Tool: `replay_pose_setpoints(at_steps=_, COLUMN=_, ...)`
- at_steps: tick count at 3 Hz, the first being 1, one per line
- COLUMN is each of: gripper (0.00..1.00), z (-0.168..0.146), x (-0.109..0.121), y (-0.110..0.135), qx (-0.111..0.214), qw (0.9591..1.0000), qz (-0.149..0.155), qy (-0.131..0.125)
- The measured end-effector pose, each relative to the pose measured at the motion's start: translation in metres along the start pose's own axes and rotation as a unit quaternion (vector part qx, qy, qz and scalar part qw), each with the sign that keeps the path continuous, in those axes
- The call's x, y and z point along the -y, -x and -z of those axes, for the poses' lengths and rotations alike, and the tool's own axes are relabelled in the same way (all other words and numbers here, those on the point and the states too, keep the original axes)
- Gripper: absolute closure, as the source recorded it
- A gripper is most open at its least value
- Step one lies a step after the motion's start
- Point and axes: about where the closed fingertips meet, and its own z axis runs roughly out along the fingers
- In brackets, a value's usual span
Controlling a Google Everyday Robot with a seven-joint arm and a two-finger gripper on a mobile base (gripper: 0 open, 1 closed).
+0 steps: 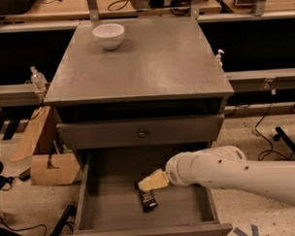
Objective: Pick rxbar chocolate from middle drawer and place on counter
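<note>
The claw (150,182) is inside the open drawer (189,208), which is pulled out below the front edge of the desk (150,66). It is a pale tan piece at the end of the white arm (237,172), and this arm comes in from the right side, over the right wall of the drawer. The claw points to the left and a little down. Its tip is at the far end of the bar (148,201). I cannot tell whether it touches the bar or only hangs just above it. I also cannot tell how wide the claw is open, or whether it has hold of anything.

The bar is black with pale lettering. It lies flat on the floor of the drawer, near the middle and a little left of centre. Its long side runs from back to front and is slightly turned. It is apart from all the drawer walls.

Above the open drawer there is a closed drawer front (177,131) with a small round knob (141,133). Between this front and the desk there is a dark gap.

On the desk a white bowl (108,36) stands upright near the back left corner. The bowl is well apart from the bar and the claw.

On the floor, left of the desk, a cardboard box (52,168) stands just beside the drawer. A clear bottle (38,80) stands beyond the left edge, and a small white bottle (217,57) beyond the right edge.
</note>
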Motion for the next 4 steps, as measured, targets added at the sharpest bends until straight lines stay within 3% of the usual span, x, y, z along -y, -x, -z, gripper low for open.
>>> replay_pose_setpoints(at_steps=1, gripper=0.0, z=-0.046, x=0.014, y=-0.011, qx=-0.004, qw=0.9996, qz=-0.029, qy=0.001)
replay_pose_setpoints(at_steps=2, gripper=0.0, z=-0.109, x=0.028, y=-0.029, qx=-0.006, qw=0.9995, qz=-0.024, qy=-0.018)
replay_pose_setpoints(at_steps=4, gripper=0.0, z=-0.135, x=0.032, y=-0.046, qx=-0.025, qw=0.9985, qz=-0.04, qy=-0.028)
